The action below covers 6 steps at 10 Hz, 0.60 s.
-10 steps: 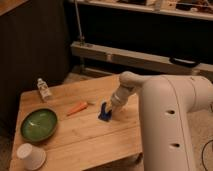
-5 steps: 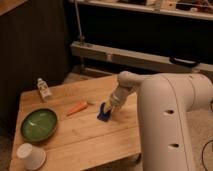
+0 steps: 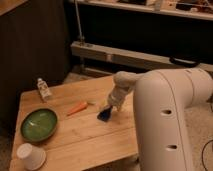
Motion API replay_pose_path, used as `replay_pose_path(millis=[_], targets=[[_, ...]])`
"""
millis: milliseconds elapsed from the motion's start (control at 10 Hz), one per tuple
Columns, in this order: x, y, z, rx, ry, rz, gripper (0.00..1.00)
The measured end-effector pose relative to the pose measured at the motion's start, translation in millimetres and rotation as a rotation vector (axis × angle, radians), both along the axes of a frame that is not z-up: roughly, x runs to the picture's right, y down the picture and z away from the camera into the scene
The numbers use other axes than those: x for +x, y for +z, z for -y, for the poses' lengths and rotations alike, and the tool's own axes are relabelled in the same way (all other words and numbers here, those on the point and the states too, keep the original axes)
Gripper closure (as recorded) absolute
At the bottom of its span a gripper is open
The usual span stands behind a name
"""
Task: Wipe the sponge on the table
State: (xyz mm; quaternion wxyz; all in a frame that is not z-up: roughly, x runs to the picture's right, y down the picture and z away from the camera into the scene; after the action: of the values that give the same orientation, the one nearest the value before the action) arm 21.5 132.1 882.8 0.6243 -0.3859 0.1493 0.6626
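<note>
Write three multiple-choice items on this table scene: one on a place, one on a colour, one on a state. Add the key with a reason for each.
1. Where over the table is the gripper?
A. at the front left corner
B. down at the sponge, beside the carrot
C. at the back left corner

2. What colour is the carrot?
A. orange
B. white
C. purple

3. How does the bowl stand?
A. upside down
B. upright, nothing in it
C. lying on its side

Key:
1 B: the gripper meets the dark blue sponge near the carrot.
2 A: the carrot shows plain orange against the wood.
3 B: the bowl's green inside faces up and is bare.
</note>
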Motion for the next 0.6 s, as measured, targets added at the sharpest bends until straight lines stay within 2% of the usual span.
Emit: replay_pose_path(millis=[300, 600], targets=[[-12, -0.2, 2, 0.051, 0.002, -0.069, 0.31], [-15, 1.0, 3, 0.077, 0.029, -0.133, 0.31]])
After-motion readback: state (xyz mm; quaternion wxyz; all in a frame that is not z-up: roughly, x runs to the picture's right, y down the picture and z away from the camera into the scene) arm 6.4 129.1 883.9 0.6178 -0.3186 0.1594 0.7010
